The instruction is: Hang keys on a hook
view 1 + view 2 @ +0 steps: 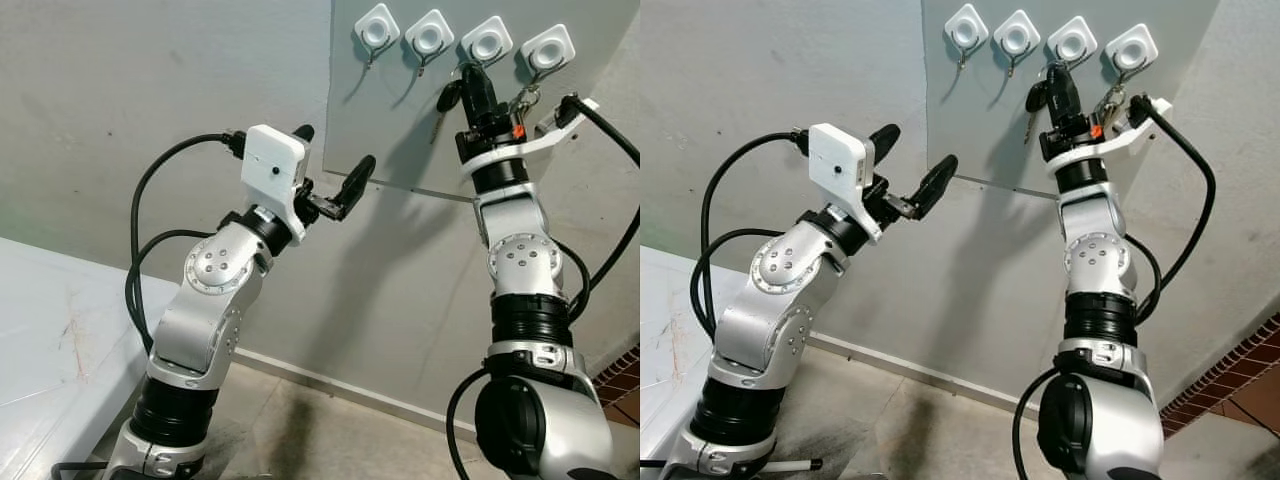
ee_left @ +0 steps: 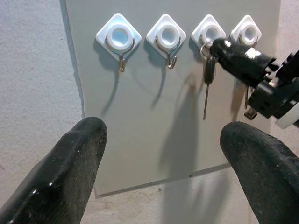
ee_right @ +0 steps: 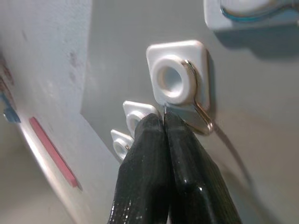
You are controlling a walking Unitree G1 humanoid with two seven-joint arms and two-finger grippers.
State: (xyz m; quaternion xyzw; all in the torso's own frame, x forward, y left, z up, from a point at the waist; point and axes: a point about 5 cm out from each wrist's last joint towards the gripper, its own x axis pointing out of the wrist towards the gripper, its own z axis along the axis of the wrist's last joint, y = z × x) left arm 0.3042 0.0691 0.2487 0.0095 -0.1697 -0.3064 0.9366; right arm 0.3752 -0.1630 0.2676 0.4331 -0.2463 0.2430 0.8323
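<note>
Left gripper [image 1: 330, 165] hovers off the grey panel's [image 1: 400, 130] lower left corner, fingers apart and empty, apparently standing by. Along the panel's top edge run four white hooks; the two leftmost are bare. Right gripper [image 1: 473, 78] is raised at the third hook [image 2: 209, 35], fingers pressed together on the key ring, the keys [image 2: 208, 77] dangling beneath it, presumably to seat the ring.

Head stereo pair looked forward and downward at the wall, both eyes sharing the grey panel [image 1: 400, 120] with four hooks at upper right. The left wrist camera faced the same panel from mid-distance; the right wrist camera viewed one hook [image 3: 175, 77] closely.
</note>
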